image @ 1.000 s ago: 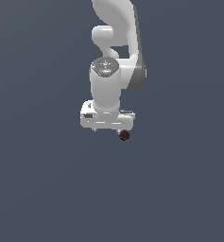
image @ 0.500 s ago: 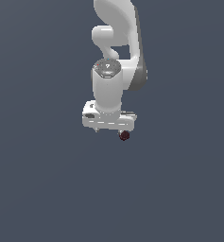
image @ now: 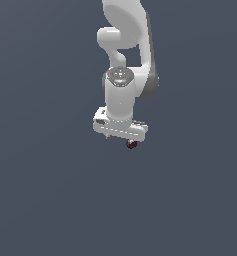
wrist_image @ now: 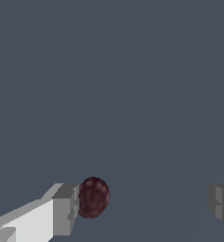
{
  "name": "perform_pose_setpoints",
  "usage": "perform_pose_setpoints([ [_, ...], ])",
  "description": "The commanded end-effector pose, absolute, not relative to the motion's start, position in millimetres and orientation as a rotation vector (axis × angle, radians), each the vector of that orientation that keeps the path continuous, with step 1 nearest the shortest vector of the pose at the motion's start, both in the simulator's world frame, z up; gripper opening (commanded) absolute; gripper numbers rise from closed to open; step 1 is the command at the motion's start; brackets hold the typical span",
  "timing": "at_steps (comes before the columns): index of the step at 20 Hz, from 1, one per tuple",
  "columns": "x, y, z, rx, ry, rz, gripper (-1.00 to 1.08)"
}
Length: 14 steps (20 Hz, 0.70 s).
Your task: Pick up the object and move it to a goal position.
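The object (image: 132, 144) is a small dark maroon lump that peeks out just under the white hand, toward the exterior view's right. In the wrist view the object (wrist_image: 93, 197) sits right against the inner face of one grey finger (wrist_image: 65, 209). The other finger (wrist_image: 220, 201) stands far off, with a wide empty gap between it and the lump. My gripper (wrist_image: 142, 205) is open and nothing is clamped. In the exterior view the gripper (image: 121, 141) points down, and the hand hides most of its fingers.
A plain dark grey-blue surface (image: 50, 200) fills both views. The white arm (image: 127, 40) rises from the hand toward the top of the exterior view. No other objects or edges show.
The hand has shifted slightly toward the exterior view's right and a little lower. The object has stayed where it was.
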<state>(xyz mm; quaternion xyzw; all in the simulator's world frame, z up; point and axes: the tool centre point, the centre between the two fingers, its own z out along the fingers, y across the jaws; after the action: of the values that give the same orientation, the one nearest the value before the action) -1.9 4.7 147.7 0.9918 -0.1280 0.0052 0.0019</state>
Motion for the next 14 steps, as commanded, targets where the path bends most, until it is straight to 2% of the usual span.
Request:
perform_pose_setpoints([
  [1,-5.5,10.9,141.9,3.102,-0.486,0.014,1.00],
  [14,-28.0,42.0,111.2,2.995,-0.958,0.005,1.00],
])
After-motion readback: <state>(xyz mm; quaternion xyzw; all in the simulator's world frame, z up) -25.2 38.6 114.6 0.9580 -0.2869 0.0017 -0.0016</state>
